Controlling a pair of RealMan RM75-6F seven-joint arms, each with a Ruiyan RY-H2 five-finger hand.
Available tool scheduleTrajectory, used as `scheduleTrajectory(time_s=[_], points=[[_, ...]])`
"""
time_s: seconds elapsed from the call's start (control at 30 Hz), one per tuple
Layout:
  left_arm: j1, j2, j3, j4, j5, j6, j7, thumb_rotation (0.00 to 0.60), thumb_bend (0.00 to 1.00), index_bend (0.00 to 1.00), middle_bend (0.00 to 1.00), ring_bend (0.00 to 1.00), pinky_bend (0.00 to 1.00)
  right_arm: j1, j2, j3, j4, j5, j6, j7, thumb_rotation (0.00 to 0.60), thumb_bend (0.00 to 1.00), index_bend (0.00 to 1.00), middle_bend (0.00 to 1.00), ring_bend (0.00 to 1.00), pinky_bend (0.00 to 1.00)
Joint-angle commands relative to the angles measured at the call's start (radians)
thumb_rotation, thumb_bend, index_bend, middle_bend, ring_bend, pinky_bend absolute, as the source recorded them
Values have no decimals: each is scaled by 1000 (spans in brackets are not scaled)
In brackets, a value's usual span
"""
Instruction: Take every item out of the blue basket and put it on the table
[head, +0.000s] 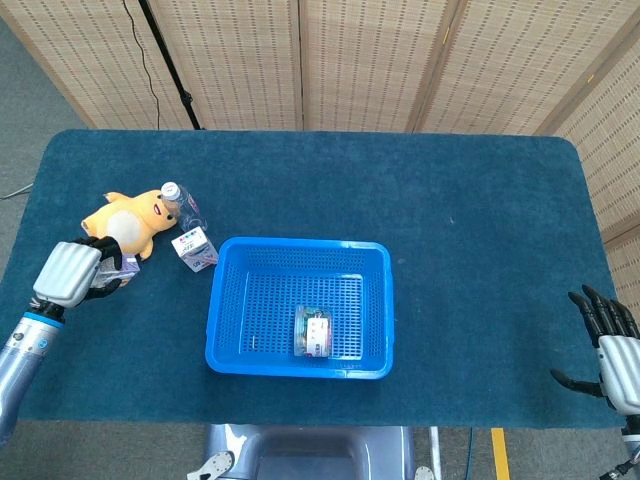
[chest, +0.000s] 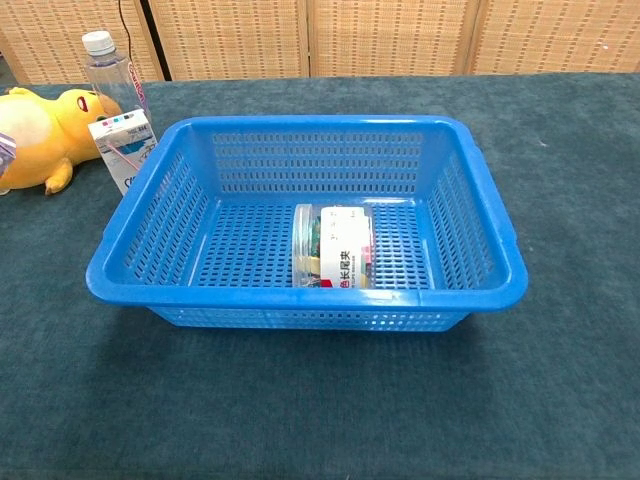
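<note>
One blue basket sits near the front middle of the table, its long sides running left to right. Inside it lies one clear jar on its side, close to the front wall. In the chest view its lid faces left, with the printed label toward the right end.

Outside the basket, left of it, three things cluster together: one yellow plush toy lying with its head toward the basket, one clear water bottle standing upright behind, and one small white carton standing just beside the basket's left rim.

The left hand is low over the table at the far left, in front of the plush toy. Its fingers are curled around a small box with purple print, of which only an edge shows, so which way it points cannot be told.

The right hand hangs over the table by its right edge, toward the front, with its fingers spread apart and nothing in them.
</note>
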Motion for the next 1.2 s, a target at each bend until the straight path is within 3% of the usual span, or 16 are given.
scheduleTrajectory(time_s=[0.03, 0.13, 0.23, 0.33, 0.37, 0.57, 0.8, 0.97, 1.2], points=[[-13, -2, 16, -4, -38, -99, -14, 600, 36, 0, 0, 0, 11, 0, 1, 0, 0, 1, -1, 1, 600, 0, 0, 0, 0, 0], [-15, 39, 9, -63, -30, -96, -45, 600, 0, 0, 0, 0, 0, 1, 1, 2, 2, 8, -2, 3, 600, 0, 0, 0, 0, 0], [-3, 77, 4, -119, 28, -16, -78, 600, 0, 0, 0, 0, 0, 2, 2, 4, 2, 11, -3, 6, 600, 0, 0, 0, 0, 0], [5, 120, 11, -203, 135, 87, -94, 600, 0, 0, 0, 0, 0, 2, 3, 4, 1, 10, -3, 8, 600, 0, 0, 0, 0, 0], [-20, 142, 25, -295, 239, 116, -65, 600, 0, 0, 0, 0, 0, -1, 5, 4, -1, 7, 3, 13, 600, 0, 0, 0, 0, 0], [-85, 180, 20, -502, 267, 17, 49, 600, 0, 0, 0, 0, 0, -4, 11, 5, 5, 7, 8, 31, 600, 0, 0, 0, 0, 0], [-186, 148, -11, -646, 171, -191, 177, 600, 0, 0, 0, 0, 0, -2, 16, 9, 13, 12, 7, 55, 600, 0, 0, 0, 0, 0], [-279, 43, -75, -692, -38, -350, 335, 600, 0, 0, 0, 0, 0, -2, 19, 12, 18, 14, 7, 67, 600, 0, 0, 0, 0, 0], [-362, -37, -114, -712, -240, -407, 458, 600, 0, 0, 0, 0, 0, 2, 19, 15, 25, 24, -1, 76, 600, 0, 0, 0, 0, 0]])
